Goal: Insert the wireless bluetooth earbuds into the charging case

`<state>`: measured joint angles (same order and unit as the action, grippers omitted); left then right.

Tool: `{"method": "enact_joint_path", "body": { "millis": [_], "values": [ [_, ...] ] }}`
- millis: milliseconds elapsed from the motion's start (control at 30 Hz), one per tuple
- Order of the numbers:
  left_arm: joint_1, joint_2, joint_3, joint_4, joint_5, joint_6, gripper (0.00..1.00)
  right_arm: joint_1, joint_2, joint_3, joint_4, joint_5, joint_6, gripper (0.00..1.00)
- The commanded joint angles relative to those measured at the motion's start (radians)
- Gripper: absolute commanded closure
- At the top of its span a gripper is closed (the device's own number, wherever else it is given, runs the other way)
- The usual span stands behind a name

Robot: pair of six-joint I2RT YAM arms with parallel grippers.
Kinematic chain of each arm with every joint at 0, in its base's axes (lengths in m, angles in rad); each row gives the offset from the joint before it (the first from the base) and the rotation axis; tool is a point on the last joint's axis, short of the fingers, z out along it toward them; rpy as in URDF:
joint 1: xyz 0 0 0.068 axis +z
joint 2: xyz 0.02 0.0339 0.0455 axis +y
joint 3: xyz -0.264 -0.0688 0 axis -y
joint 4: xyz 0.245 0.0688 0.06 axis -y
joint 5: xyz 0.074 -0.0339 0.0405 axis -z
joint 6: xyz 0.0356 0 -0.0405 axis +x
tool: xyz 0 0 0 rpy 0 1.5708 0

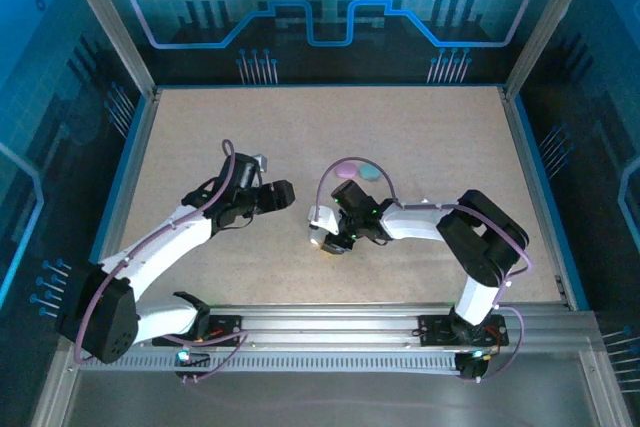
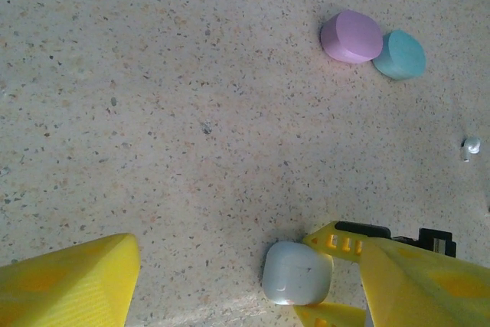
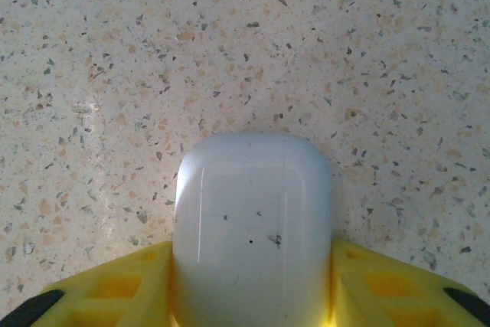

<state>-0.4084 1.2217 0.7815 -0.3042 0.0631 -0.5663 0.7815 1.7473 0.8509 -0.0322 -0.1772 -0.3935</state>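
On the speckled, grainy table [image 1: 430,137], your right gripper [image 1: 327,241] pinched the white case [image 3: 253,227], a smooth, glossy rounded-square shell, with its ribbed yellow fingers [image 3: 115,285] pressed against both sides. Your left gripper [image 2: 249,254] hung spread wide just beside that case, its wedge-shaped yellow fingers holding nothing. Off to one side a tiny glossy white earbud [image 2: 471,146] lay loose on the table, well apart from the white case, while a matte pink case [image 2: 351,36] and a teal case [image 2: 400,54], both round pucks, sat touching each other.
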Motion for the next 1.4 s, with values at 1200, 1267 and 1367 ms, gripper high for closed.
{"method": "enact_joint_path", "body": {
  "millis": [1200, 1267, 1367],
  "values": [
    [-0.068, 0.01, 0.13, 0.349, 0.701, 0.152, 0.31, 0.003, -0.62, 0.063, -0.013, 0.192, -0.251, 0.55],
    [-0.077, 0.03, 0.14, 0.349, 0.702, 0.145, 0.36, 0.003, -0.622, 0.065, -0.009, 0.184, -0.246, 0.55],
    [-0.079, 0.043, 0.138, 0.379, 0.696, 0.127, 0.44, 0.004, -0.625, 0.065, -0.005, 0.176, -0.241, 0.55]
  ]
}}
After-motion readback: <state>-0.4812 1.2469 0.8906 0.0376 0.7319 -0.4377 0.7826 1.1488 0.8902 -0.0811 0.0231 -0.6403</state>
